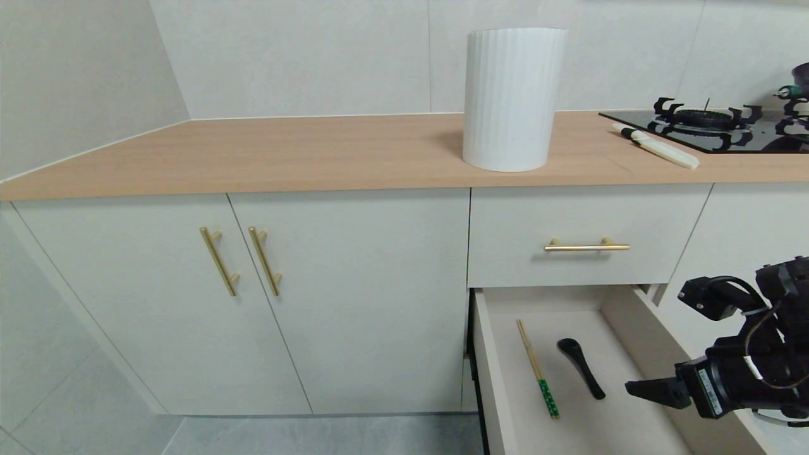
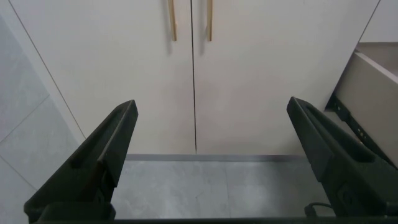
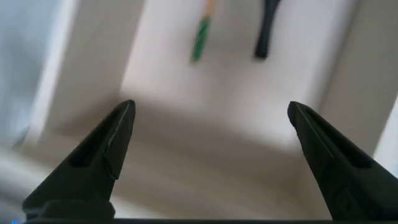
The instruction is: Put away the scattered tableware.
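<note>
The lower drawer (image 1: 490,354) stands pulled out at the bottom right. Inside lie a pair of wooden chopsticks with green ends (image 1: 537,370) and a black spoon (image 1: 580,366), side by side and apart. My right gripper (image 1: 651,388) hovers over the drawer's front right part, open and holding nothing. Its wrist view looks down on the chopsticks' green ends (image 3: 202,31) and the spoon's handle (image 3: 266,31) beyond the right gripper (image 3: 210,107). A white knife-like utensil (image 1: 657,146) lies on the counter beside the stove. My left gripper (image 2: 212,107) is open and empty, low before the cabinet doors (image 2: 261,81).
A tall white ribbed container (image 1: 510,98) stands on the wooden counter (image 1: 284,155). A black gas stove (image 1: 714,126) is at the far right. A shut drawer with a gold handle (image 1: 586,247) sits above the open one. Two cabinet doors with gold handles (image 1: 240,260) are to the left.
</note>
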Robot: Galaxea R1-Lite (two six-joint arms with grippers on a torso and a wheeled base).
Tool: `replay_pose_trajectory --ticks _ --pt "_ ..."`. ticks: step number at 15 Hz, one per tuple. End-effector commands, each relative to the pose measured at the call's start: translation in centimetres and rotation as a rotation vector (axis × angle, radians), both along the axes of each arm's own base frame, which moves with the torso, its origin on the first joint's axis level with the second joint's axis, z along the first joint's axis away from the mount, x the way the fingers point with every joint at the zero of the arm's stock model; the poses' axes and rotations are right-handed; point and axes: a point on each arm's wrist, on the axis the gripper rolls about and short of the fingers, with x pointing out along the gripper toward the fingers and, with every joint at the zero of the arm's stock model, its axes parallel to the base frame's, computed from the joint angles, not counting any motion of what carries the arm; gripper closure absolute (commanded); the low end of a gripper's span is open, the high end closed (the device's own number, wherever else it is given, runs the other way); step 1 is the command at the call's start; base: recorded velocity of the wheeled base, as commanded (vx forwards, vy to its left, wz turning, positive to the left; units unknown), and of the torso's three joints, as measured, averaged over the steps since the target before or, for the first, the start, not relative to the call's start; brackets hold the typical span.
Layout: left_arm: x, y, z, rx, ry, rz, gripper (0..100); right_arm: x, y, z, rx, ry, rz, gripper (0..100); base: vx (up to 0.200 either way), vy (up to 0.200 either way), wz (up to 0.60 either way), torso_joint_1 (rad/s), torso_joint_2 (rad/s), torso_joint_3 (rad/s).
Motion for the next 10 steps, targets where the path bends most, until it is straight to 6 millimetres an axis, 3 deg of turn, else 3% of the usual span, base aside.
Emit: replay_pose_trajectory --ticks 1,2,10 --pt "0.0 0.0 0.0 -0.001 0.0 0.0 0 -1.2 0.2 1.3 0.011 -0.063 0.021 0 0.0 0.0 0.0 0.0 0.0 0.0" --pt "0.0 0.0 0.0 -0.001 0.0 0.0 0 -1.2 0.2 1.3 0.011 -0.063 0.021 0 0.0 0.0 0.0 0.0 0.0 0.0" --pt "0.0 0.0 0.0 -0.001 0.0 -0.001 0 -2.1 1.5 0.1 -0.003 -0.012 0.098 0 -0.2 0.0 0.0 0.004 0.0 0.003"
